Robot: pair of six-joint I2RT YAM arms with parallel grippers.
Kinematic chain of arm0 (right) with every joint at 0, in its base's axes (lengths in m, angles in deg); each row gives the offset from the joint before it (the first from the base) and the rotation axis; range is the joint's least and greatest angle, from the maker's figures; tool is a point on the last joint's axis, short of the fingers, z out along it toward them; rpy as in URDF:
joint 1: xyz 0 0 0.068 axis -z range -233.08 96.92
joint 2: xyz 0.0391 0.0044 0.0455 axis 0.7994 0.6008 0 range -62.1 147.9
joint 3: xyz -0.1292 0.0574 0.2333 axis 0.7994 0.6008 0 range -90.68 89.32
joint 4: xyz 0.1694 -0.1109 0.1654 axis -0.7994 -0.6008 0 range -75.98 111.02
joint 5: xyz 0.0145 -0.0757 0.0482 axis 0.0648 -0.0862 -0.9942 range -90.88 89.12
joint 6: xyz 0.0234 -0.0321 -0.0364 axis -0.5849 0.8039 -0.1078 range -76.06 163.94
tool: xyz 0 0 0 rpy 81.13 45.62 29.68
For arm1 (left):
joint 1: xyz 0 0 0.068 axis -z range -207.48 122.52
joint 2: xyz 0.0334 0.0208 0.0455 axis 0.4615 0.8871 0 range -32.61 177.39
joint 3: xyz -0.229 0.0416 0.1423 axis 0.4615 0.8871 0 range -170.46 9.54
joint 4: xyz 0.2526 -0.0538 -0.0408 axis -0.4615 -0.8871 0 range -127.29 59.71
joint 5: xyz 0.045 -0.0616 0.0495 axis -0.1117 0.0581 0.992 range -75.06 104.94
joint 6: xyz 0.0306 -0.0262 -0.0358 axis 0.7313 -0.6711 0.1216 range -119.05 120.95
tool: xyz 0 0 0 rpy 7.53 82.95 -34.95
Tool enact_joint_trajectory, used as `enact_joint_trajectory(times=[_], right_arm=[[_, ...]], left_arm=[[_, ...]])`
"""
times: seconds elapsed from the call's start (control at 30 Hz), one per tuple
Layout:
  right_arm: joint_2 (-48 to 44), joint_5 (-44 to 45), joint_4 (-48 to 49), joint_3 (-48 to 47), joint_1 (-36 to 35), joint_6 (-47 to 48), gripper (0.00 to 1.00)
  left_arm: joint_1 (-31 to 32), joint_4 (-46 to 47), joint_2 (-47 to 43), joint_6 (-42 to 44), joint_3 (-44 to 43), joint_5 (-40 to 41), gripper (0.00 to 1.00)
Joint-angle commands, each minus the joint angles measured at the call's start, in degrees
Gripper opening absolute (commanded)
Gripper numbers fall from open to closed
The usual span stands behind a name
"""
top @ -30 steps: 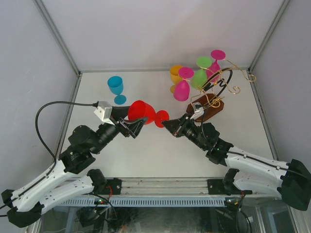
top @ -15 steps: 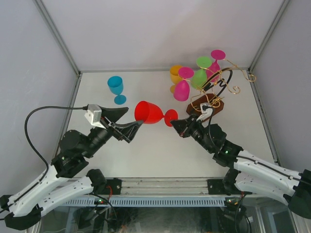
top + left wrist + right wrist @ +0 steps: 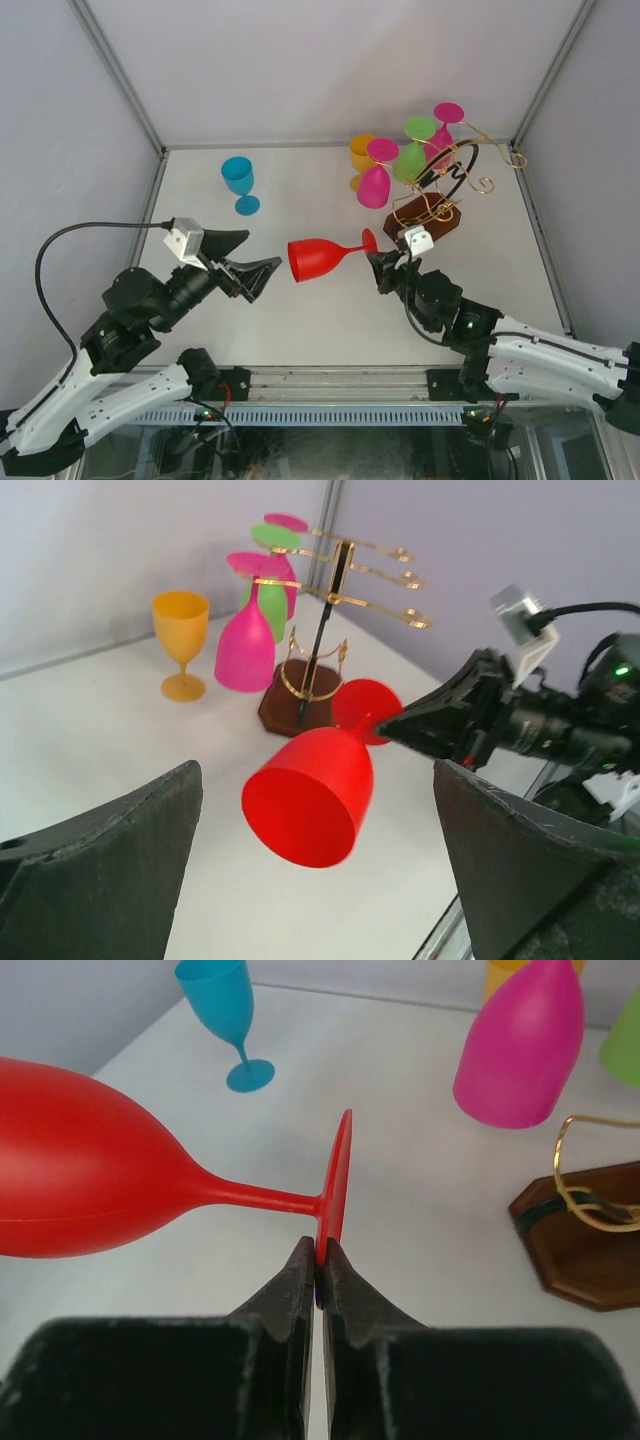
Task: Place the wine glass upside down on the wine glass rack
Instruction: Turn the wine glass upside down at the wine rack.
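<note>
Wine glass (image 3: 318, 258), red and empty, lies sideways in the air over the table (image 3: 320, 325). My right hand (image 3: 318, 1250) pinches only its foot rim; my left hand (image 3: 265, 250) gapes wide, clear of the bowl. I'd roll slowly and slide the stem onto a free arm of the rack (image 3: 447, 224), where a pink glass (image 3: 373, 186) and a green glass (image 3: 409, 162) hang.

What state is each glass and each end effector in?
Red wine glass: sideways in the air, held by its foot.
Right end effector: shut on the red wine glass.
Left end effector: open, empty.
Blue glass: upright on the table.
Orange glass: upright on the table.
Two pink glasses: hanging upside down on the rack.
Green glass: hanging upside down.
</note>
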Motion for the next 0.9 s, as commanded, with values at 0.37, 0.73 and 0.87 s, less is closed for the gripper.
enact_joint_trajectory(times=[0.37,0.73,0.87], right_arm=[[-3.0,4.5,2.5,-2.7,-11.7,35.4,0.00],[-6.3,-4.2,-9.2,-4.6,-19.2,53.2,0.00],[-6.3,-12.2,-17.1,-9.0,-19.4,51.0,0.00]], left_arm=[[0.2,-12.1,3.1,8.8,-5.0,0.0,1.00],[0.2,-9.2,7.3,20.8,-2.5,-4.5,1.00],[0.3,-6.0,8.4,26.8,1.0,-8.0,0.98]])
